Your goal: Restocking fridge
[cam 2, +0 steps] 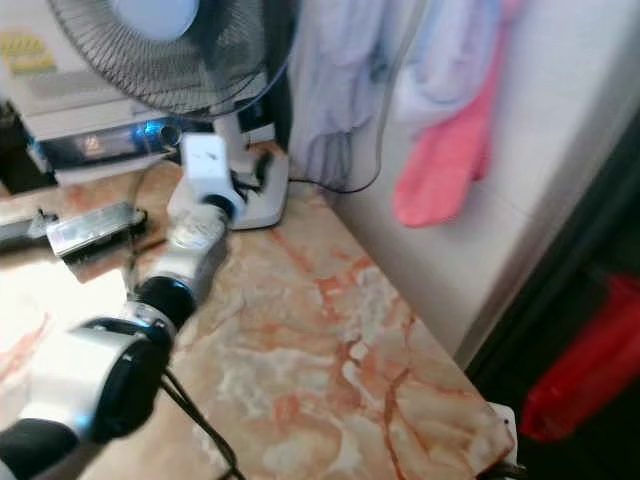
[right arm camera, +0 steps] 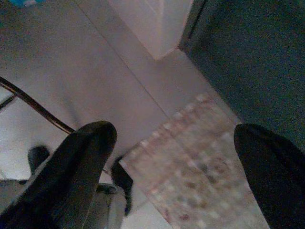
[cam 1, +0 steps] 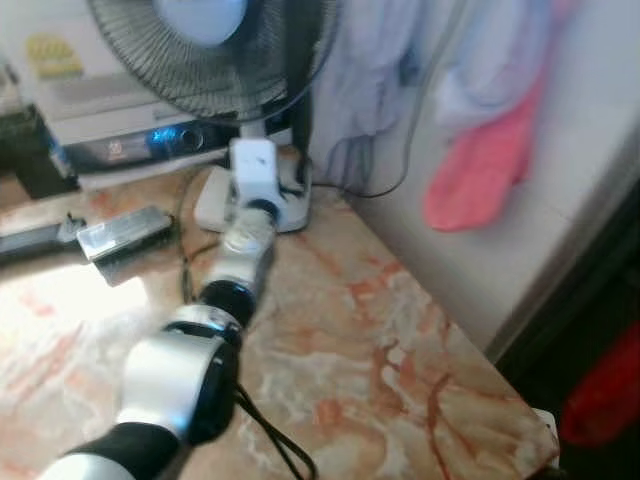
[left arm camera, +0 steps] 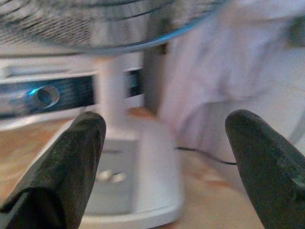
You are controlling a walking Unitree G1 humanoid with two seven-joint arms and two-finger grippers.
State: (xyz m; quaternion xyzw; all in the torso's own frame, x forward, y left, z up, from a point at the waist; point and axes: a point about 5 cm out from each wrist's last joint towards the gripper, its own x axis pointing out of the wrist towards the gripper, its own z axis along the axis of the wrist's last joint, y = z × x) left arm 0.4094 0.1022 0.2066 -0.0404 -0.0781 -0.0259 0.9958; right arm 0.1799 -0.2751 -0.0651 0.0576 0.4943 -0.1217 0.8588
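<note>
My left arm [cam 1: 236, 262] reaches out over a marble counter [cam 1: 350, 350] toward the white base of a table fan [cam 1: 260, 200]. In the left wrist view my left gripper [left arm camera: 164, 143] is open, its two black fingers [left arm camera: 71, 157] wide apart, with the fan's base [left arm camera: 138, 186] and post ahead of them and nothing held. My right gripper [right arm camera: 174, 148] hangs low and open, pointing down at a tiled floor [right arm camera: 190, 157]. No food or drink item can be made out.
The fan's grille [cam 1: 220, 50] stands over the counter's back. Behind it sits a white appliance with a blue light [cam 1: 160, 138]. A silver flat object [cam 1: 125, 232] and a black cable [cam 1: 270, 440] lie on the counter. Clothes and a pink cloth [cam 1: 480, 165] hang at the right wall.
</note>
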